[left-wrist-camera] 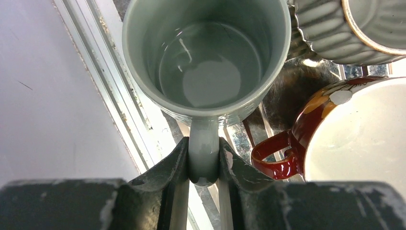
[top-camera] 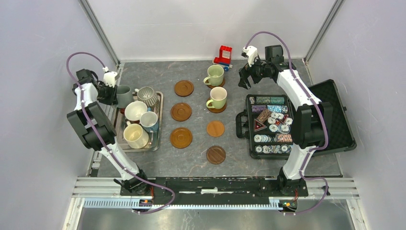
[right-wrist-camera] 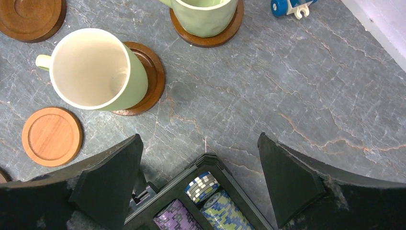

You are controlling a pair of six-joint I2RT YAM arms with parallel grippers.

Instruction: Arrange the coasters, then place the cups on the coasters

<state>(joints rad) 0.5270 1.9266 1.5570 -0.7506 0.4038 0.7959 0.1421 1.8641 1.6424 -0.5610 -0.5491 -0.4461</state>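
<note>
Grey-green ceramic mug is at the upper-left corner of the square metal tray, left of centre in the top view. Can't tell if it's lifted or resting. Left pincer is clamped on its handle, one finger on each side, both touching; the mug's mouth faces the wrist camera.

Also on the tray:
- ribbed grey mug, just right of the held mug
- cream mug with brown outside, below those two
- small blue-white mug, to the right of the cream-and-brown one
- cream-yellow mug, lower left of the tray

Round brown wooden coasters lie in two columns mid-frame on the dark grey marbled table.
- Left column: three, all bare.
- Right column: four. The top two each carry a mug, upper pale green mug and lower pale green mug. Below them, bare, are a light orange-brown coaster and a dark brown coaster.

Right pincer hangs spread wide, nothing between its fingers, upper right of centre. It is just right of the upper green mug and over the top edge of the open black case of poker chips.

Red-and-blue toy block sits top centre by the back wall.
</note>
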